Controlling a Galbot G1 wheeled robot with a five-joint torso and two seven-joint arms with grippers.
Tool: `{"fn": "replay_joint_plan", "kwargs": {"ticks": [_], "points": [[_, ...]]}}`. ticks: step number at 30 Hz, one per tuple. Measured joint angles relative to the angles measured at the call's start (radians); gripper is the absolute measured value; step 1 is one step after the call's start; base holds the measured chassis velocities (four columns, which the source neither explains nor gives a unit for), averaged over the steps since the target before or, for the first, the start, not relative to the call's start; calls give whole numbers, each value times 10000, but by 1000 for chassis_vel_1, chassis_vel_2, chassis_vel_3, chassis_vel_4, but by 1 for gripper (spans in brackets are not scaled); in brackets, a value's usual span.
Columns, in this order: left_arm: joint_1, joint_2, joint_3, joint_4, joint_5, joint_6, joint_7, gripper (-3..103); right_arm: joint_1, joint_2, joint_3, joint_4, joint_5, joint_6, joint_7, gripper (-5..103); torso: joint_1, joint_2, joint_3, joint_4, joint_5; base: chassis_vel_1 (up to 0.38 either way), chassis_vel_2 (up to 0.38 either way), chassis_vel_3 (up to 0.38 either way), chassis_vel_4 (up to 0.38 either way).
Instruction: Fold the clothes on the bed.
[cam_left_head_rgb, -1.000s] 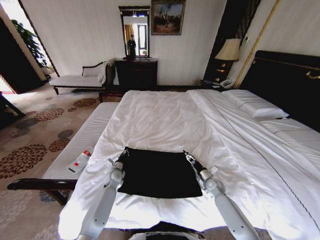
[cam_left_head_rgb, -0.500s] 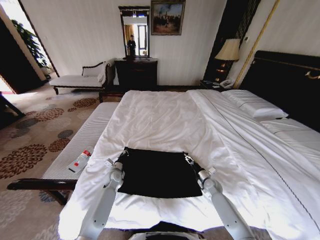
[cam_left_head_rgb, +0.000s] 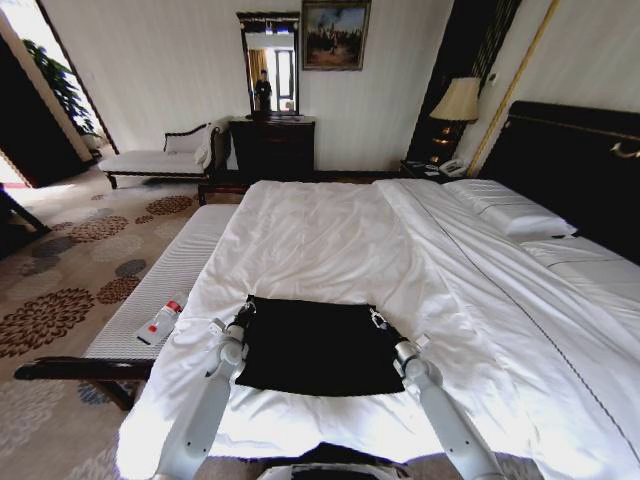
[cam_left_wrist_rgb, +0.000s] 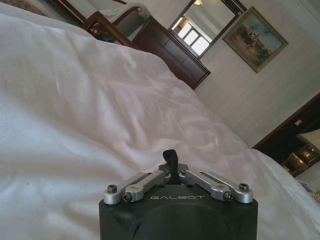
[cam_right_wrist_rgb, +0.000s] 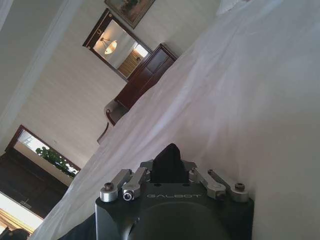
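Observation:
The clothes (cam_left_head_rgb: 318, 346), a black T-shirt, lie as a flat dark rectangle near the front edge of the white bed (cam_left_head_rgb: 330, 230). My left gripper (cam_left_head_rgb: 243, 310) is at the shirt's far left corner and my right gripper (cam_left_head_rgb: 377, 318) at its far right corner. In the left wrist view the left gripper (cam_left_wrist_rgb: 170, 161) is shut, with a thin tab of black cloth (cam_left_wrist_rgb: 170, 156) pinched between its fingers. The right wrist view shows the right gripper (cam_right_wrist_rgb: 166, 167) closing on a bigger tuft of black cloth (cam_right_wrist_rgb: 167, 159). No lettering shows on the shirt.
A pale padded bench (cam_left_head_rgb: 165, 285) runs along the bed's left side with a white, red-capped bottle (cam_left_head_rgb: 160, 322) on it. Pillows (cam_left_head_rgb: 510, 212) and the dark headboard (cam_left_head_rgb: 580, 150) are on the right. A chaise (cam_left_head_rgb: 150, 160), a dresser (cam_left_head_rgb: 272, 145) and a lamp (cam_left_head_rgb: 457, 100) stand by the far wall.
The right gripper has come down slightly and begun to close, the left one has barely moved, and the shirt lies as it did.

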Motion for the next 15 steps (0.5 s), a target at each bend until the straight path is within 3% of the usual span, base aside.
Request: {"fn": "replay_joint_plan", "kwargs": {"ticks": [3,6,8,9,13,15], "points": [[-12,-1,11,19,12,-6,0,1,4,2,1,-10,0,54,-113,23,0,0,0,0,0,0,0,0,0],[-7,-3,15,27,21,-17,2,1,-3,7,42,28,81,287,-378,7,1,-1,0,1,1,0,0,0,0],[0,-2,9,23,21,-18,3,1,-20,7,58,71,108,349,-427,7,1,0,0,1,1,0,0,0,0],[22,15,-12,-12,17,-23,10,1,-116,0,123,270,225,579,-579,1,1,0,0,0,1,0,0,0,0],[109,114,-109,-295,-69,-80,37,1,-567,-46,381,1215,785,982,-827,1,1,0,0,1,0,0,0,0,0],[460,119,-424,-1436,-536,-147,53,1,-1578,-88,797,2920,1536,1557,-1476,1,1,-1,0,-3,0,0,0,0,0]]}}
